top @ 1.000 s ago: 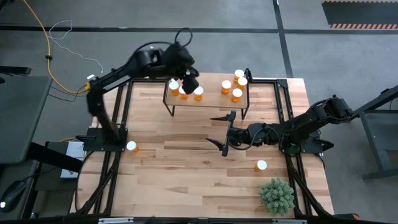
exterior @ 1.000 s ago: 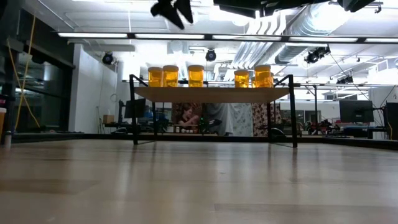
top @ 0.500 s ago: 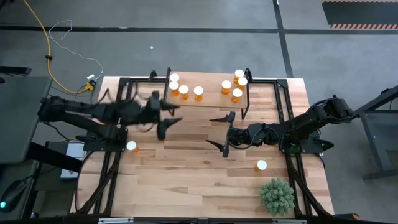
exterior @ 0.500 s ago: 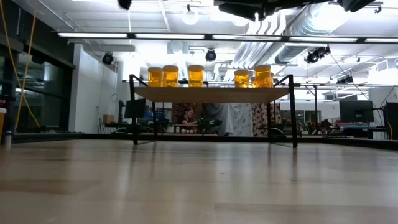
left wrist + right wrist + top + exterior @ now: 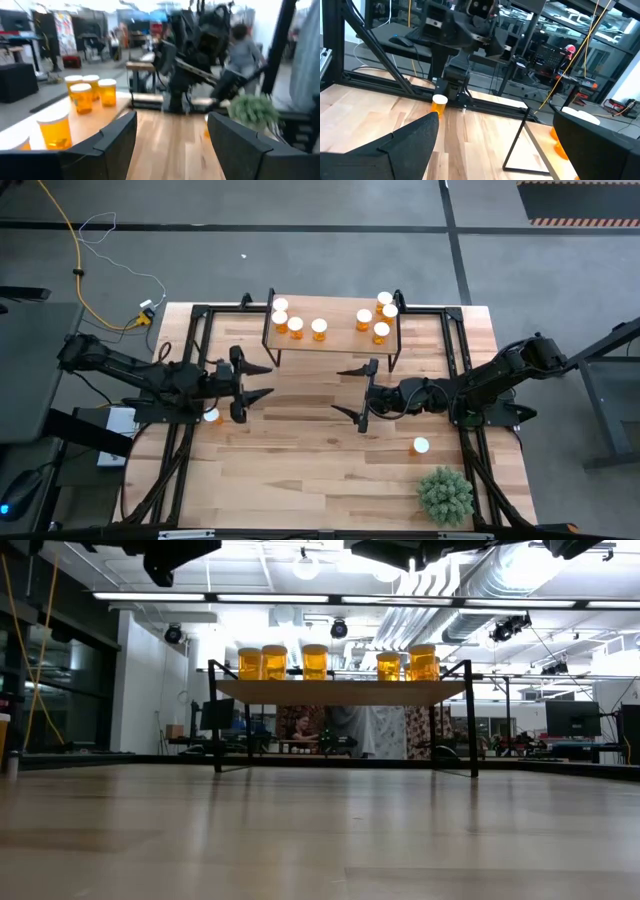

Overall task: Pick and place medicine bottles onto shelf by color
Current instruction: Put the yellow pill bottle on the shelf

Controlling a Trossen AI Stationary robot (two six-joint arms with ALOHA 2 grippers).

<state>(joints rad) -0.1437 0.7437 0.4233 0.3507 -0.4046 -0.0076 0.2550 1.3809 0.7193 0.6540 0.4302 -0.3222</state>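
Pill bottles (image 5: 295, 326) stand on the shelf (image 5: 340, 338); my left gripper (image 5: 258, 381) and right gripper (image 5: 352, 390) hover above the table (image 5: 300, 450), both spread open, empty

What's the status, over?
Both grippers open, empty: left, right. Eight bottles on shelf; two on table. Nothing in the way.

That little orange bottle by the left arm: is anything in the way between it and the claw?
Nothing visible blocks it. The bottle stands on bare table, just behind and beside the left gripper, whose open fingers point toward the table's middle, away from it. The arm would have to turn back. The right gripper waits mid-table.
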